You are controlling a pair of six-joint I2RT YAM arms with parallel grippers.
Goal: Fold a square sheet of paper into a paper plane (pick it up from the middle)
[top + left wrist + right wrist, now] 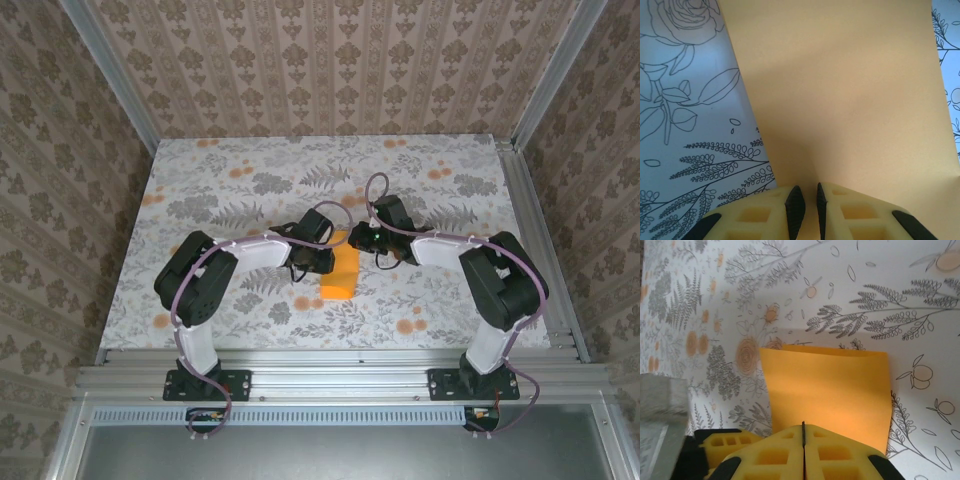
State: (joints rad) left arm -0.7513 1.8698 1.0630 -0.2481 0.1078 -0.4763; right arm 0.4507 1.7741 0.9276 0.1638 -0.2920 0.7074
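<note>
Left wrist view: the left pincer (806, 200) is seen with its pale yellow fingers (880, 212) brought almost together, a narrow slit being left between the dark pads. The square sheet of paper (840, 90) appears to be lying beneath that slit. A soft crease in the orange surface is seen running straight down towards it, and the sheet is spread out ahead of the pincer and to its right, close to the lens. To the pincer's left the table (685, 125) is seen, covered with line-drawn roses and ferns.

In the right wrist view, the right pincer (803, 427) is found pressed together, only a hairline being left between its yellow fingers (850, 440). The near edge of the sheet (825, 390) is met by the fingertips and hidden behind them; whether it is gripped there or merely touched cannot be told. Ahead of this pincer the sheet is shown as a rectangle narrower than a square. Its left edge is bowed, and its far edge is raised off the flowered table (865, 290), with a shadow cast beyond it.

In the top external view, the sheet (340, 275) is placed between the two pincers. The left pincer (316, 262) is set at one long side and the right pincer (365, 243) at the other, towards the far end, near the middle of the table (250, 180).
</note>
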